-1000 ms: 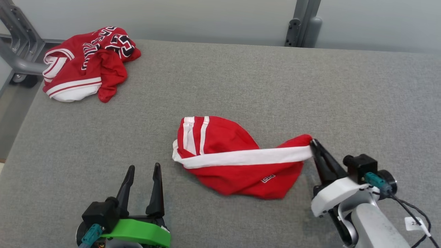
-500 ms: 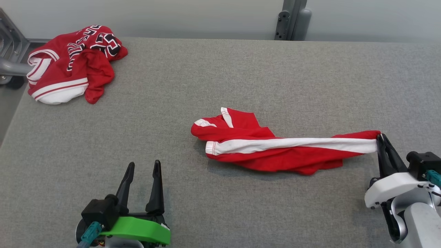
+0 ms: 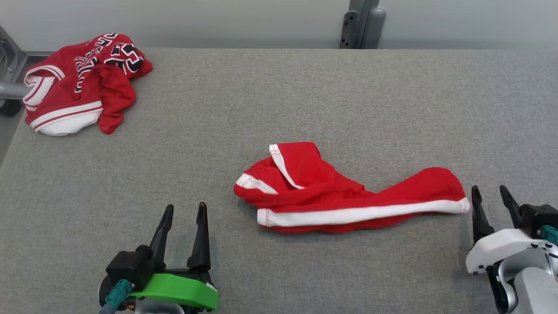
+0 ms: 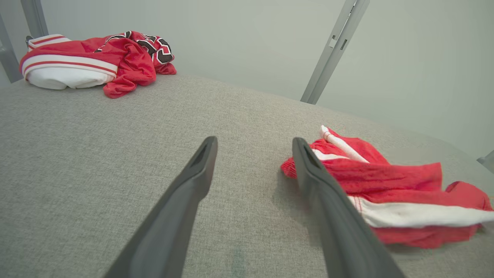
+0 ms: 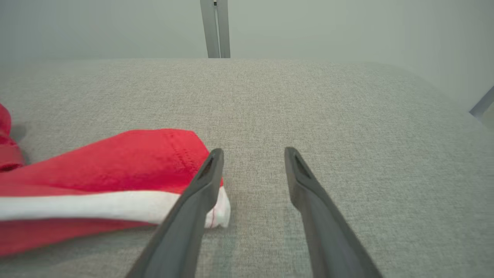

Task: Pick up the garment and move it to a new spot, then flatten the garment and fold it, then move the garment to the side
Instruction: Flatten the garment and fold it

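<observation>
The garment (image 3: 348,196), red with a white band along its near edge, lay rumpled and stretched left to right on the grey bench (image 3: 305,96). A crumpled jersey (image 3: 78,87) at far left bore lettering I couldn't read. My right fingers (image 3: 478,211), pinching the garment's right end earlier, now stood released just beside it. My left fingers (image 3: 200,235) were spread and empty.

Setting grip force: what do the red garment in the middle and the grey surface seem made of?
Red garment: thin, soft matte cloth, probably a jersey knit; it creases and lies limp, hems stitched. Grey surface: likely woven fabric covering, matte; fine flecked weave shows.
</observation>
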### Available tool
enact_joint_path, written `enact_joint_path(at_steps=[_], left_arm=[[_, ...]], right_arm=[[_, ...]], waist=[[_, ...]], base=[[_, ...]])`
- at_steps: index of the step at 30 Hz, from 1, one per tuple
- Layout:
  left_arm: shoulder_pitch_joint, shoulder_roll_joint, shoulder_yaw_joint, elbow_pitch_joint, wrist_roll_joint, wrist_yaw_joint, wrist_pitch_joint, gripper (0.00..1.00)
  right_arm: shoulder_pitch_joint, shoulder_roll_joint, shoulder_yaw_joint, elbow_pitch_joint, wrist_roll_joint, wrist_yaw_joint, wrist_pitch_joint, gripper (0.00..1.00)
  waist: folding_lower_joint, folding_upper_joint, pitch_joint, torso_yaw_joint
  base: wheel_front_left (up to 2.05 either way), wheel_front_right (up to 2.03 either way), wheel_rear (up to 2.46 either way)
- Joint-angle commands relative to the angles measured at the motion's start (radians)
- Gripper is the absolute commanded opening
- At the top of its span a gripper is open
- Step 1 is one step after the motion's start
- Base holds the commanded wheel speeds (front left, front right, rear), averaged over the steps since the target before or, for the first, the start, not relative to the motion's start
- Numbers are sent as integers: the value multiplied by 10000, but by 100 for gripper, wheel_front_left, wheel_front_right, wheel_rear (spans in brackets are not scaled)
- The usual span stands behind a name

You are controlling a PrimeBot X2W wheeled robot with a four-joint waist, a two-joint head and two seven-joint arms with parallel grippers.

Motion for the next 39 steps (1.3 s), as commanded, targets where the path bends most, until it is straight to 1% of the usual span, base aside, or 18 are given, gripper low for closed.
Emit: enact_joint_path(at_steps=[1, 6, 10, 15, 18, 23, 27, 30, 33, 35, 37, 38, 39], left_arm=[[-131, 12, 35, 21, 31, -6, -5, 100], [-116, 12, 5, 43, 38, -59, -5, 100], [-82, 12, -32, 81, 62, -73, -5, 100], [-110, 12, -89, 112, 53, -88, -4, 100], [-146, 12, -131, 131, 27, -78, -5, 100], [-186, 12, -162, 143, -26, -49, -3, 100], [-179, 12, -198, 151, -81, -46, -5, 100], [-150, 12, -206, 166, -123, -41, -5, 100], [-120, 12, -239, 178, -163, -37, -5, 100], [-93, 12, -247, 157, -173, -17, -3, 100], [-53, 12, -278, 144, -179, -3, -3, 100], [-35, 12, -297, 136, -203, 4, -5, 100], [-15, 12, -314, 135, -208, 2, -5, 100]], right_arm=[[18, -56, -84, -79, -62, 1, -69, 100], [97, -100, -119, -402, -140, 1, -107, 100], [241, 67, 70, -873, -185, 1, -123, 100], [431, 208, 941, -1627, -192, 1, -117, 100], [543, 149, 2050, -2048, -208, 1, -117, 100], [470, -264, 4375, -2586, -37, -1, -121, 100], [169, -863, 6560, -2854, 201, -1, -123, 100], [-109, -1336, 7931, -2818, 458, -1, -6, 100], [-570, -1732, 8717, -2516, 265, -6, 139, 100], [-802, -1775, 8927, -2189, 117, -4, 142, 100], [-1173, -1990, 9234, -1682, -493, -7, 240, 100], [-1246, -1921, 9261, -1427, -532, -7, 250, 58], [-1320, -1842, 9303, -1171, -594, -6, 245, 37]], waist=[[0, 0, -14, -47], [0, 0, -67, -182], [0, 0, -110, -285], [0, 0, -127, -304], [0, 0, -136, -228], [0, 0, -161, 28], [0, 0, -197, 331], [0, 0, -241, 560], [0, 0, -286, 784], [0, 0, -305, 918], [0, 0, -321, 1054], [0, 0, -326, 1115], [0, 0, -331, 1180]], base=[[0, 0, 0], [0, 0, 0], [0, 0, 0], [0, 0, 0], [0, 0, 0], [0, 0, 0], [0, 0, 0], [0, 0, 0], [0, 0, 0], [0, 0, 0], [0, 0, 0], [0, 0, 0], [0, 0, 0]])
